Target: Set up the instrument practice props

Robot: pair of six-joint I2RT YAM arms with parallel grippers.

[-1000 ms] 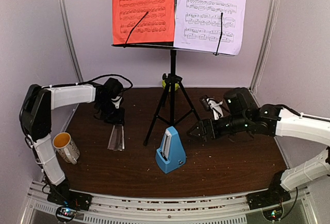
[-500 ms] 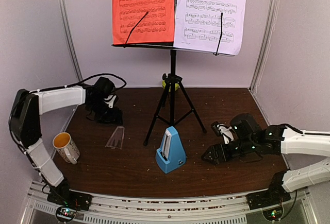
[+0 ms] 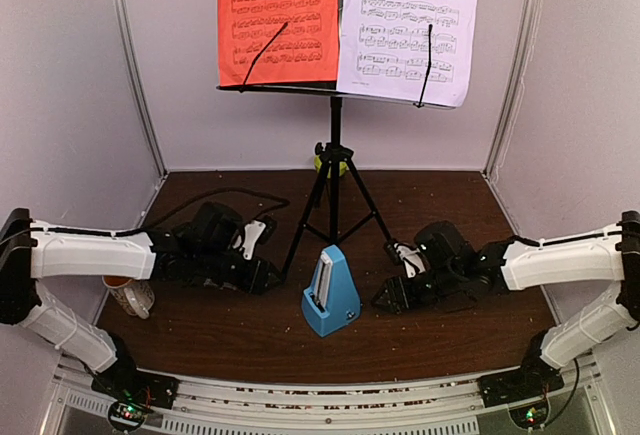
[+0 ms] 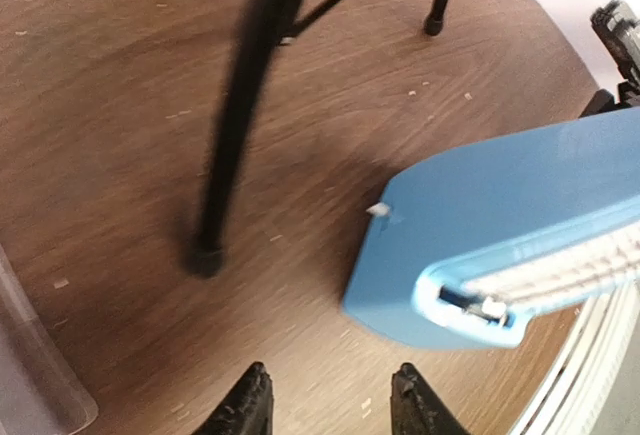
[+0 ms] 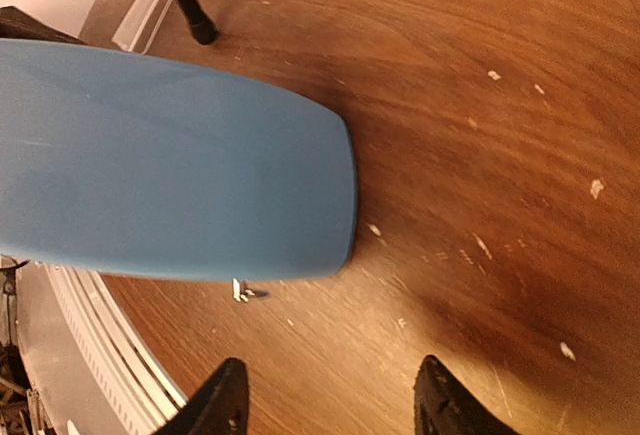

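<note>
The black music stand [image 3: 334, 170] rises on its tripod at the back centre, with the red sheet [image 3: 277, 17] and the white sheet [image 3: 408, 25] on its desk. In front of it stands the blue metronome [image 3: 331, 292] on the table. My left gripper [image 3: 268, 279] lies low just left of it, open and empty; in the left wrist view the metronome [image 4: 480, 245] is ahead of the left gripper [image 4: 330, 377]. The clear cover [image 4: 30, 355] lies at that view's lower left edge. My right gripper [image 3: 387, 300] is low just right of the metronome [image 5: 170, 155], and the right gripper [image 5: 332, 370] is open and empty.
A white mug [image 3: 128, 297] stands at the left, partly behind my left arm. A small green bowl [image 3: 330, 163] sits behind the tripod by the back wall. Tripod legs [image 4: 235, 125] reach the wood on both sides of the metronome. A metal rail [image 3: 320, 395] edges the table front.
The left gripper let the clear cover go onto the table, then swung low and right towards the metronome. The right gripper drew back, then moved left to the metronome with narrower jaws.
</note>
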